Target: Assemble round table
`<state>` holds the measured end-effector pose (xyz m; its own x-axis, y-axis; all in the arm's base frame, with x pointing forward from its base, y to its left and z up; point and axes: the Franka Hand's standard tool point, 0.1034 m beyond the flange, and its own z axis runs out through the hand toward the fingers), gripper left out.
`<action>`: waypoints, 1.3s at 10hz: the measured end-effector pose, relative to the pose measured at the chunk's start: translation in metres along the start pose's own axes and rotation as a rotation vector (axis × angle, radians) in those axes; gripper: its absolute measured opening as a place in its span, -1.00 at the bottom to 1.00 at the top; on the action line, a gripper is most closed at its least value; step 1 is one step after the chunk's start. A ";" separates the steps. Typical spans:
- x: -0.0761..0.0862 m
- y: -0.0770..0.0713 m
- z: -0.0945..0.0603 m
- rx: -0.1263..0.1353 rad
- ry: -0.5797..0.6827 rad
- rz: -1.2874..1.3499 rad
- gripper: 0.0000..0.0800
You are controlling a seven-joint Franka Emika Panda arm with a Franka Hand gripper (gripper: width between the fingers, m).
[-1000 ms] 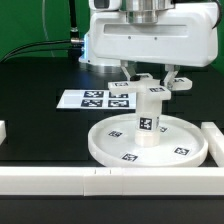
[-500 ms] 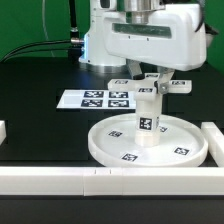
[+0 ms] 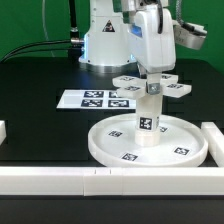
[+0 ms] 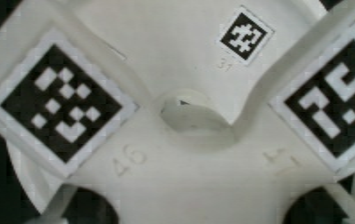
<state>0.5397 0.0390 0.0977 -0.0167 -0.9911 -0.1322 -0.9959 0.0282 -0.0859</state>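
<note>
Round table's cross-shaped base [image 3: 150, 86] sits atop the leg [image 3: 148, 118], gripped by the end effector [image 3: 152, 78]. Turning it squarely, without tilting, should seat it well.

All white plastic on a dark matt surface [image 3: 40, 80], basically.

The round disc [image 3: 110, 142], the leg [image 3: 149, 115] and the cross-shaped base [image 3: 150, 86] all look like the same smooth white plastic, matt with just a slight sheen, and their black-and-white tags look flat and printed. Up close the base [image 4: 174, 90] has a faintly grainy finish with small raised numbers moulded in. The marker board [image 3: 96, 99] looks thin and papery, no shine. The border walls [image 3: 60, 180] are plain matt white. The end effector [image 3: 152, 72] housing is smooth, glossier white plastic.
</note>
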 end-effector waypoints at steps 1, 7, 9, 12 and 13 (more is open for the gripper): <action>0.000 0.000 0.000 -0.005 -0.005 0.055 0.12; -0.005 0.000 -0.010 -0.025 -0.044 0.196 0.61; -0.012 -0.003 -0.028 -0.029 -0.065 0.130 0.62; -0.015 -0.003 -0.030 -0.030 -0.071 0.070 0.62; -0.015 -0.002 -0.029 -0.031 -0.067 0.026 0.62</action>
<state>0.5398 0.0505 0.1283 -0.0373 -0.9792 -0.1995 -0.9975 0.0483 -0.0508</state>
